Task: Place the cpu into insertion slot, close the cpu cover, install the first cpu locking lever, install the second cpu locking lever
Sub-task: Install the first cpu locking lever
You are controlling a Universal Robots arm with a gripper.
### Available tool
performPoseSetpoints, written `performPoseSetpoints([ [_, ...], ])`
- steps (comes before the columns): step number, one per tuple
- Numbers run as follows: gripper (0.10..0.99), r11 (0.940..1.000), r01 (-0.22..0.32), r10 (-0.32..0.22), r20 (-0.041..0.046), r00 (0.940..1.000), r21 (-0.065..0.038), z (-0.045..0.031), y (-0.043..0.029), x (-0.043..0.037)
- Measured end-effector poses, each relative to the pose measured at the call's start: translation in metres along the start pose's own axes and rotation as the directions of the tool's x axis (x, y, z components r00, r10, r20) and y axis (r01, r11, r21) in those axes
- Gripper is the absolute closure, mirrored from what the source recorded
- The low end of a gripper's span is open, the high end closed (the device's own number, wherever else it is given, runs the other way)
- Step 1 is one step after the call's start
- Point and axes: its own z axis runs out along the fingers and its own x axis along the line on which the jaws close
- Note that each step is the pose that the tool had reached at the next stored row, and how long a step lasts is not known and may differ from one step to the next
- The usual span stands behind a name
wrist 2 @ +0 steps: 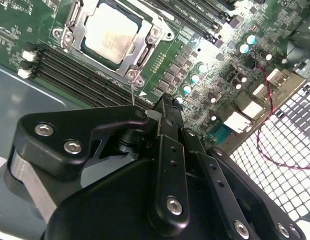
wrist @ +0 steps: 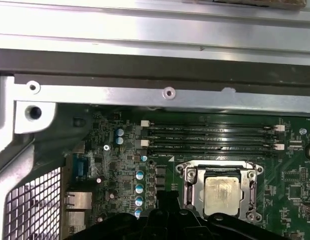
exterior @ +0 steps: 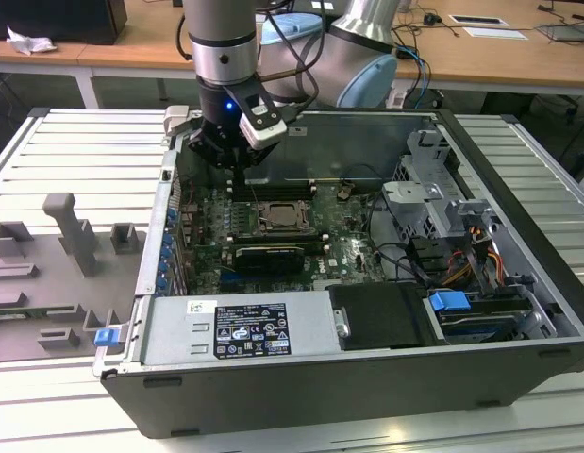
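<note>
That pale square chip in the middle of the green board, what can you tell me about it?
The cpu is a small flat square with a pale, beige-silver metal top that looks a little smudged. It lies flat in its socket on the green motherboard, and the cpu cover, a thin silver-grey frame, lies closed around it so the top shows through the square window. Rows of dark memory slots run beside it. The gripper hangs above the board, apart from the chip.
</note>
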Motion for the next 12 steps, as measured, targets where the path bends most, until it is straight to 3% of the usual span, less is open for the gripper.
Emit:
performPoseSetpoints([
  [12,0.98,1.0,0.0,0.0,-0.0005,1.0,0.0,0.0031,0.0139,-0.0002],
])
